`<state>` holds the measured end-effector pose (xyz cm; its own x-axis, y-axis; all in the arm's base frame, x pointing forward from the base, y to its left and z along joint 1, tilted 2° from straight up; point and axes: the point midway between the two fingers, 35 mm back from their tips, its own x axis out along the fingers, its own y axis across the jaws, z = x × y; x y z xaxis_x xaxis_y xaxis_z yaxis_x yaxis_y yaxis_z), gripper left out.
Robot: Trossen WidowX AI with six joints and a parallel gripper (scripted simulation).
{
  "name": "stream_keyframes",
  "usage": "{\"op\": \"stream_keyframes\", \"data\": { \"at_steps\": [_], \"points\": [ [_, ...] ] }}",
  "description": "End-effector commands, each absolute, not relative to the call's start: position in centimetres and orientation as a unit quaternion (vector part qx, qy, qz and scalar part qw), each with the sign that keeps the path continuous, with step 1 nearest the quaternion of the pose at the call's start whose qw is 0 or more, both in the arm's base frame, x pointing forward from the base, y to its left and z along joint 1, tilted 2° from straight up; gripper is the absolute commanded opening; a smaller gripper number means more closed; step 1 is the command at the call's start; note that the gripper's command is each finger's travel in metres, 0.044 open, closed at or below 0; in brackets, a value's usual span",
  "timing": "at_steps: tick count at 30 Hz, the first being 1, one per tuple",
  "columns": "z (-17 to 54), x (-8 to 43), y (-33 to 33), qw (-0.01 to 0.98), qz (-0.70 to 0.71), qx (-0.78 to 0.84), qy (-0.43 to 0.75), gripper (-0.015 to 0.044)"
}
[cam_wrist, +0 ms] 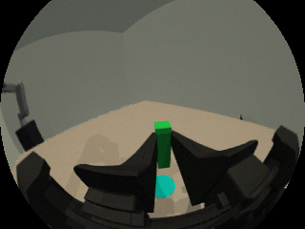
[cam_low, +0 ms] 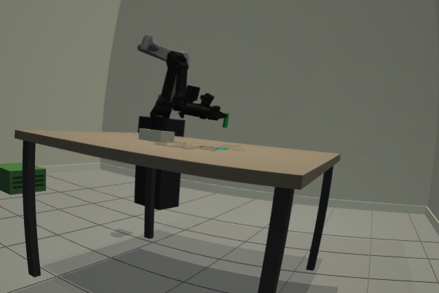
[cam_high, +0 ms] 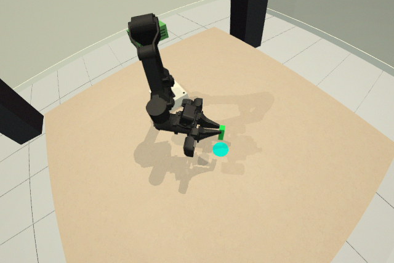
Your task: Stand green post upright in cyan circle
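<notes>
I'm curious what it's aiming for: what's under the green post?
Under the post is open air, then the table. Its bottom face can't be seen.

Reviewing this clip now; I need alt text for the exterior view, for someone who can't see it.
A black robot arm's claw grips a green post near its top, holding it roughly upright in the air above a table. A cyan circle marks the tabletop below.
</notes>
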<state>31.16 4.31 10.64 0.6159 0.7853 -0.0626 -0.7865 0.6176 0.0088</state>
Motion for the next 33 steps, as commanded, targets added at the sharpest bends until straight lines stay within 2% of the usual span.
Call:
{"op": "stream_keyframes", "data": {
  "at_steps": [1,33],
  "points": [
    [9.7,31.3,4.3,0.897,0.44,-0.012,0.031,0.0023],
    [2.2,31.1,4.8,0.893,0.446,-0.021,0.047,0.0023]
  ]
}}
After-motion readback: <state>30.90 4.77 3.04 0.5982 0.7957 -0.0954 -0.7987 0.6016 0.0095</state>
